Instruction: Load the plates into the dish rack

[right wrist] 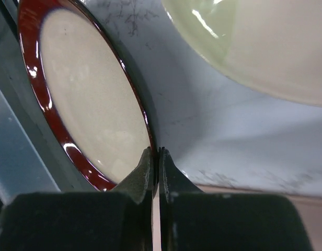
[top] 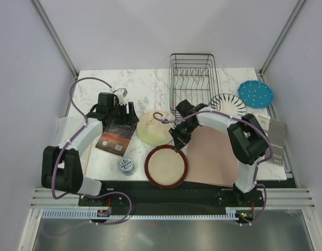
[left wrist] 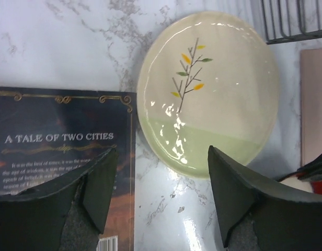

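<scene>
Right wrist view, what worries you?
— The right gripper (right wrist: pixel 157 151) is pressed together at the rim of the red-rimmed plate (right wrist: pixel 88 99), just at its tips. Whether the rim is caught, I cannot tell. A thin bite may let it slip on lifting.
— And the counts?
— The left gripper (left wrist: pixel 161 151) stands apart, with the sprig plate (left wrist: pixel 213 94) just ahead. Four plates, none in the one dish rack (top: pixel 193 54), just beyond the right gripper and the sprig plate.

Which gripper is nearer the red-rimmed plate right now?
Right. The right gripper is shut on the rim of the red-rimmed plate. The left gripper hangs open farther off, above the book and the sprig plate.
</scene>
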`<action>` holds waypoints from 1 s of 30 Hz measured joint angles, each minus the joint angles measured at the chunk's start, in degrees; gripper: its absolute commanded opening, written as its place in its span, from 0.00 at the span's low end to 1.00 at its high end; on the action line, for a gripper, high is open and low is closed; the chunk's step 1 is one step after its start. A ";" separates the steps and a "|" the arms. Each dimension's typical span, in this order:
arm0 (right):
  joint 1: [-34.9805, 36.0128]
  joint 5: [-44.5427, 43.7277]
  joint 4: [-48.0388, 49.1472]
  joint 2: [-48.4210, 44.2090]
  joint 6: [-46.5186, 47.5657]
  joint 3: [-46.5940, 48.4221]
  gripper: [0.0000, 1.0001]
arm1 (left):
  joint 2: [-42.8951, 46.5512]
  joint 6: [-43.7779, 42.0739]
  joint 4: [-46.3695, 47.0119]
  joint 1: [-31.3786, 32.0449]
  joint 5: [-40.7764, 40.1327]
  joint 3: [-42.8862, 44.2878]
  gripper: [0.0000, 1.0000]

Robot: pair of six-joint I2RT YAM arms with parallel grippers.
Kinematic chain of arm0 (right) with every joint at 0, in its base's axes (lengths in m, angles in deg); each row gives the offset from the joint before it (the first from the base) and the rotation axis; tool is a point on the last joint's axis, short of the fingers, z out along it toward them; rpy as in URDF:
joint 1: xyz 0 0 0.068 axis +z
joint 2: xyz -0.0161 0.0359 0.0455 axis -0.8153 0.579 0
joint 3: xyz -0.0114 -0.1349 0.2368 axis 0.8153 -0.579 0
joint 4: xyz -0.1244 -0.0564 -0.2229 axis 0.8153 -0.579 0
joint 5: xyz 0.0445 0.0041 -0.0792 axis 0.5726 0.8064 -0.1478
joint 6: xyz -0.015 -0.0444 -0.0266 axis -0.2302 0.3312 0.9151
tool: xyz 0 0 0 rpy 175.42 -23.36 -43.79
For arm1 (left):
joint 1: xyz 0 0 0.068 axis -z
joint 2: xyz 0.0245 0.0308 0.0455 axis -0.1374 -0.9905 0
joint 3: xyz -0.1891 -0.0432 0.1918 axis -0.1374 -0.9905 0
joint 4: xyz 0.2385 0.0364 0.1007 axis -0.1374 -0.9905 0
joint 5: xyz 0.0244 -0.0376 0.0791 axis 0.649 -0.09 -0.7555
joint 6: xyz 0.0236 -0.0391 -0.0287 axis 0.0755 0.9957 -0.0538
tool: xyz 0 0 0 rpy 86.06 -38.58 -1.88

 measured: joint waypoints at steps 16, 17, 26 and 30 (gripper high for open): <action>-3.45 -8.59 -3.80 -7.85 5.77 14.10 0.00 | -2.47 -14.27 0.15 -5.73 34.29 4.35 0.85; -3.43 -8.66 -4.17 -7.85 5.90 14.27 0.00 | -1.97 -15.37 -0.22 -5.70 35.12 4.35 0.85; -3.34 -9.75 -6.62 -7.82 6.51 20.02 0.00 | 0.17 -24.81 -4.33 -4.83 37.97 3.30 0.85; -3.34 -9.73 -6.58 -7.80 6.49 23.02 0.00 | 0.17 -27.45 -5.88 -3.26 37.68 2.16 0.84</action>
